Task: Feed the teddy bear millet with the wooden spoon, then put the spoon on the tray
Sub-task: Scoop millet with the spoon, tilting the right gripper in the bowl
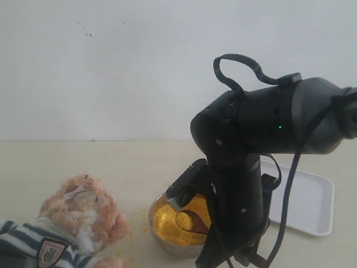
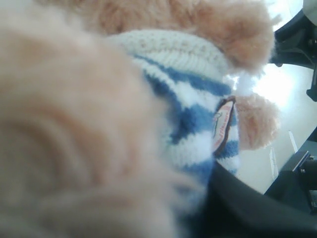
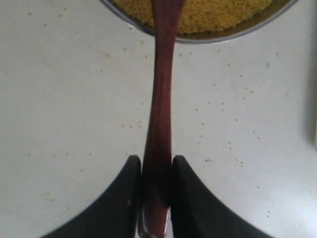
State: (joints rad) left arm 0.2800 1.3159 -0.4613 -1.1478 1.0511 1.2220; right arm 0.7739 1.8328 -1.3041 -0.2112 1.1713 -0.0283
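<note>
right gripper [image 3: 156, 166] clamps the wooden spoon [image 3: 161, 99] by its handle, long axis straight out from the jaws, tip in the millet [image 1: 166, 224]. teddy bear [image 1: 83, 212] lies left of the bowl [image 1: 154, 207], tray [image 1: 305, 204] on the right. left gripper jaws: can't tell, plush fills its view.

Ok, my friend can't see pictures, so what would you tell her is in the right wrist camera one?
The right gripper pinches the thin handle of the dark wooden spoon, which reaches over the rim of a metal bowl full of yellow millet. Stray grains dot the pale table around it.
</note>
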